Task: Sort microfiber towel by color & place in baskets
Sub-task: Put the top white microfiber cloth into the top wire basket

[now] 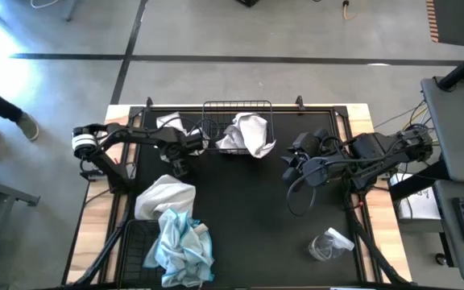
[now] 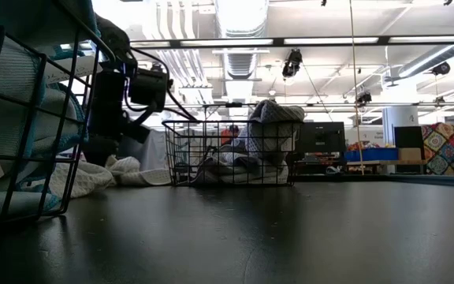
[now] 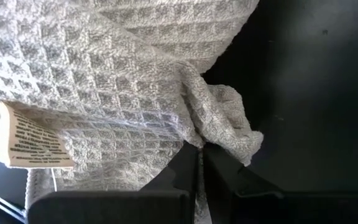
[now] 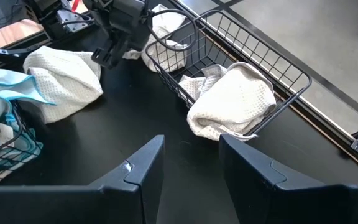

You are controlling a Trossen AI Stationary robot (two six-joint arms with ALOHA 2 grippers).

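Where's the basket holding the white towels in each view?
High view: basket at top centre, at the mat's far edge.
Low view: basket in the centre, mid-distance.
Left wrist view: not in it.
Right wrist view: basket from upper centre to right.
Shared landmark: the draped towel over its rim.

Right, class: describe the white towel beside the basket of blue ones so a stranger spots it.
Start at the black mat; the wire basket at its near-left corner holds blue towels. The white towel is heaped on the mat beyond that basket. Unlike the white towel by the far basket, it isn't pinched by the left gripper; the right gripper waits open mid-mat.
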